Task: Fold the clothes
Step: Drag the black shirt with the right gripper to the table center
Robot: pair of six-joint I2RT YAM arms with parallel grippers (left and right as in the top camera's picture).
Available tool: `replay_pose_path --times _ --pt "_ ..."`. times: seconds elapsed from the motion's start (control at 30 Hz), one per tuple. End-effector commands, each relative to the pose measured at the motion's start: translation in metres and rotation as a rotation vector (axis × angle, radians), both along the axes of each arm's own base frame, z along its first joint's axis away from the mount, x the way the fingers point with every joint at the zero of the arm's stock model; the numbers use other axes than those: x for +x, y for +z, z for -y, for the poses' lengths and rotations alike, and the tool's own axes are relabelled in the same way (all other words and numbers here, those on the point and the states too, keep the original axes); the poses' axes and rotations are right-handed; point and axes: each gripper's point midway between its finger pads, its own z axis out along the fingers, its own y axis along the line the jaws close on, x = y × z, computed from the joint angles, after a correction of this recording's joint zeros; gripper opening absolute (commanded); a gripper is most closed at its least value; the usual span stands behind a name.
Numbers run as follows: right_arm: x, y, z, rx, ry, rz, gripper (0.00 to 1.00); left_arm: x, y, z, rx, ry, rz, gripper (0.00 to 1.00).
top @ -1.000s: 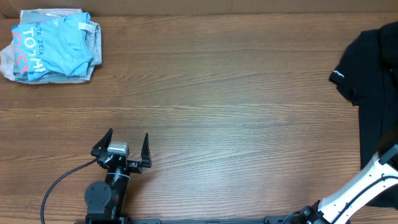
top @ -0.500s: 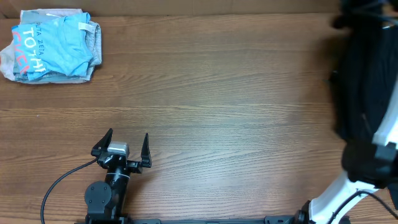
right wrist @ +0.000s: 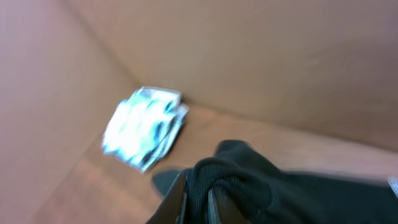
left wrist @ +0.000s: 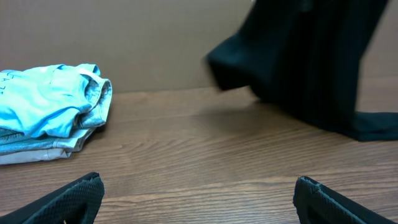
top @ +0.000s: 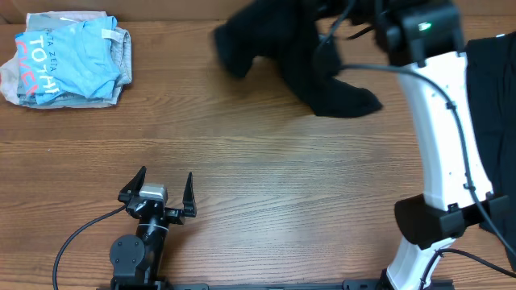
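A black T-shirt (top: 298, 56) hangs bunched in the air over the far middle of the table, its lower end touching the wood; it also shows in the left wrist view (left wrist: 311, 62). My right gripper (right wrist: 198, 202) is shut on a fold of this black T-shirt (right wrist: 261, 186), high above the table; the fingers are hidden in the overhead view. More black fabric (top: 493, 105) lies at the right edge. My left gripper (top: 158, 193) is open and empty near the front left; its fingertips show in its wrist view (left wrist: 199, 199).
A folded pile of light blue and grey clothes (top: 68, 58) lies at the far left corner, also in the left wrist view (left wrist: 50, 109) and right wrist view (right wrist: 144, 127). A brown wall runs along the table's far edge.
My right arm has swung up from the front right and leftward, lifting a black T-shirt off the right-hand pile and carrying it over the far middle. The left arm has not moved.
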Motion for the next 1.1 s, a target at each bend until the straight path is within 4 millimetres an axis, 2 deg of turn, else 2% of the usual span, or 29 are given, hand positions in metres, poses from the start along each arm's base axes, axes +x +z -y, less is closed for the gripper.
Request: replay_pose_path --times 0.0,0.1,0.13,0.17,0.2,0.27,0.3,0.33,0.37,0.47,0.5,0.53,0.8,0.9,1.07 --pt "-0.016 -0.002 -0.032 -0.001 0.078 -0.005 0.04 0.0 0.0 -0.005 0.013 0.022 0.005 1.0" --pt "-0.026 -0.012 -0.053 -0.022 0.131 -0.022 0.05 0.0 0.0 -0.005 0.013 0.022 0.005 1.0" --pt "-0.028 -0.013 -0.058 -0.031 0.144 -0.016 0.11 0.0 0.0 -0.005 0.013 0.022 0.005 1.0" --pt "-0.029 -0.014 -0.059 -0.037 0.151 -0.013 0.28 0.0 0.0 -0.005 0.013 0.022 0.005 1.0" --pt "-0.03 -0.014 -0.06 -0.043 0.156 -0.008 0.33 0.0 0.0 -0.005 0.013 0.022 0.005 1.0" --pt "-0.028 -0.016 -0.058 -0.056 0.148 -0.004 0.36 0.0 0.0 -0.005 0.013 0.022 0.005 1.0" --pt "-0.026 -0.017 -0.055 -0.065 0.132 -0.005 0.52 0.0 0.0 -0.005 0.013 0.022 0.005 1.0" --pt "-0.022 -0.019 -0.05 -0.077 0.106 -0.005 0.78 0.0 0.0 -0.005 0.013 0.022 0.005 1.0" --pt "-0.018 -0.021 -0.044 -0.094 0.074 -0.008 0.94 0.0 0.0 -0.005 0.013 0.023 0.005 1.0" --pt "-0.004 -0.033 -0.015 -0.167 -0.051 -0.032 1.0 0.0 0.0 -0.005 0.013 0.022 0.005 1.0" --pt "0.003 -0.045 0.01 -0.233 -0.152 -0.062 1.0 0.0 0.0 -0.005 0.013 0.022 0.005 1.0" --pt "0.006 -0.051 0.025 -0.269 -0.203 -0.081 1.0 0.0 0.0 -0.005 0.013 0.022 0.005 1.0" --pt "0.007 -0.087 0.124 -0.4 -0.417 -0.259 1.0 0.0 0.0 -0.005 0.013 0.022 0.005 1.0" --pt "0.008 -0.096 0.154 -0.407 -0.469 -0.311 1.0 0.0 0.0 -0.005 0.013 0.022 0.005 1.0" --pt "0.015 -0.117 0.185 -0.42 -0.521 -0.381 1.0 0.0 0.0 -0.005 0.013 0.022 0.005 1.0"
